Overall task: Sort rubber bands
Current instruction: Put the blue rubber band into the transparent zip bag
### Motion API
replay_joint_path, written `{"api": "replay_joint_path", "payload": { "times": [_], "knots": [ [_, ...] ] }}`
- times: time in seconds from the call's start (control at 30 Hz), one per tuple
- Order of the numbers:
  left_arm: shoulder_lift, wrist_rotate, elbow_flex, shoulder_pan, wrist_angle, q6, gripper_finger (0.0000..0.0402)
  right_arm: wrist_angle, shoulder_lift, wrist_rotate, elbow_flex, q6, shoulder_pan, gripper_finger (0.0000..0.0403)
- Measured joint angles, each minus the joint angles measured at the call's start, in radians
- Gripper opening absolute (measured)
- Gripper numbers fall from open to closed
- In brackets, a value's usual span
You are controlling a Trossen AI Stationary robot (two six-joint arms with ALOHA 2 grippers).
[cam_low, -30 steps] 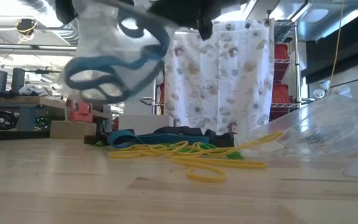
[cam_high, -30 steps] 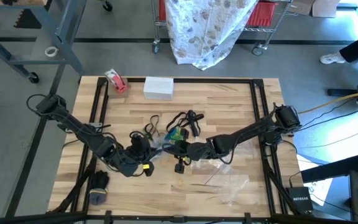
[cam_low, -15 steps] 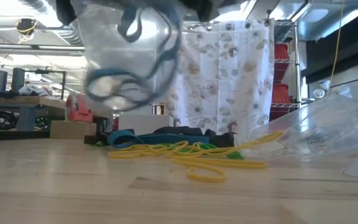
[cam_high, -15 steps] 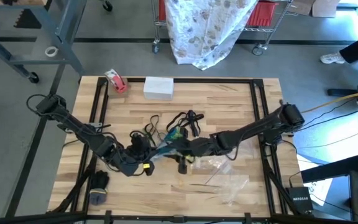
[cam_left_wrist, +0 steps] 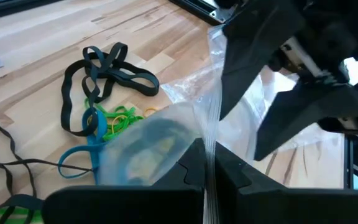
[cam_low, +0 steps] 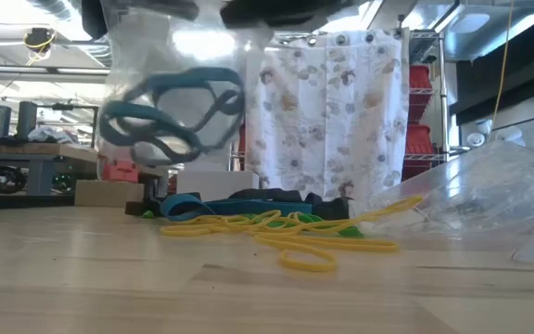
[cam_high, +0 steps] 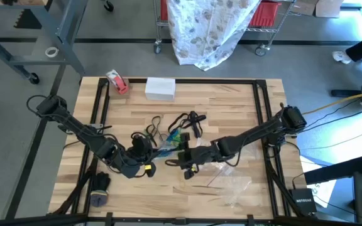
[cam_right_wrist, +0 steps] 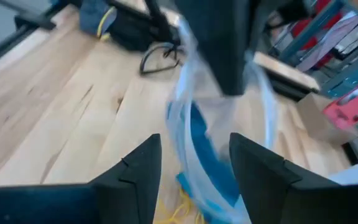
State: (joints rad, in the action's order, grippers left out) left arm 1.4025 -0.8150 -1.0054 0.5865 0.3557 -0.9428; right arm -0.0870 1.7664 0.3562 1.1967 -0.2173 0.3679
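Since the earlier frames the right gripper has let go and drawn back from the clear bag, its fingers now spread with the film and blue bands hanging loose between them, while the left gripper stays clenched on the bag's upper edge, where the film is pinched flat between its fingers. On the wooden table the bag hangs off the surface with blue rubber bands dangling inside it, above the loose heap of rubber bands lying mid-table. That heap is black loops spread wide, with green ones and a blue one tangled beside them; yellow bands trail toward the table's near edge. I judge every band light, limp and grippy, likely to snag its neighbours, so a single strand at the heap's outer edge is the best place to pinch. None has a fixed heading: the black loops lie stretched roughly across the table, and the bagged blue ones sag downward.
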Motion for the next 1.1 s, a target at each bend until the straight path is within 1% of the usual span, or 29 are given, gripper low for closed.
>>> {"api": "replay_joint_path", "payload": {
  "times": [0.1,0.17,0.23,0.33,0.37,0.4,0.47,0.53,0.6,0.7,0.83,0.97,1.03,1.1],
  "knots": [
    [0.000,0.000,0.000,0.000,0.000,0.001,0.0000,0.003,0.000,0.000,0.001,0.004,-0.002,0.0172],
    [0.000,0.000,0.000,-0.001,0.001,0.008,0.0000,0.004,0.000,0.000,0.001,0.032,-0.002,0.0148],
    [0.000,0.000,0.000,-0.003,0.007,0.016,0.0000,0.014,0.000,-0.009,0.001,0.055,-0.002,0.0108],
    [0.000,0.000,0.000,-0.003,0.038,0.015,0.0000,0.041,0.000,-0.036,0.001,0.060,-0.002,0.0031],
    [0.000,0.000,0.000,-0.003,0.053,0.010,0.0000,0.040,0.000,-0.037,0.001,0.066,-0.002,0.0016],
    [0.000,0.000,0.000,-0.003,0.071,0.006,0.0000,0.033,0.000,-0.037,0.001,0.083,-0.002,0.0012],
    [0.000,-0.003,0.000,-0.003,0.111,-0.013,0.0000,0.005,0.000,-0.038,0.001,0.148,-0.002,0.0026],
    [0.000,-0.006,0.000,-0.003,0.152,-0.029,0.0000,-0.010,0.000,-0.043,0.001,0.230,-0.002,0.0052],
    [0.000,-0.009,0.000,-0.001,0.191,-0.052,0.0000,0.005,-0.003,-0.066,0.001,0.267,-0.007,0.0081],
    [-0.003,-0.012,0.000,0.007,0.252,-0.092,0.0000,0.068,-0.022,-0.070,0.001,0.287,-0.008,0.0131],
    [-0.027,-0.012,0.000,0.033,0.342,-0.163,0.0000,0.204,-0.059,-0.032,0.001,0.332,-0.019,0.0185],
    [-0.064,-0.011,0.000,0.065,0.413,-0.223,0.0000,0.317,-0.037,-0.054,0.001,0.403,-0.071,0.0215],
    [-0.079,-0.011,0.000,0.078,0.438,-0.235,0.0000,0.339,-0.004,-0.082,0.001,0.420,-0.106,0.0222],
    [-0.088,-0.011,0.000,0.091,0.456,-0.247,0.0000,0.325,0.040,-0.120,0.001,0.422,-0.141,0.0226]
  ]
}}
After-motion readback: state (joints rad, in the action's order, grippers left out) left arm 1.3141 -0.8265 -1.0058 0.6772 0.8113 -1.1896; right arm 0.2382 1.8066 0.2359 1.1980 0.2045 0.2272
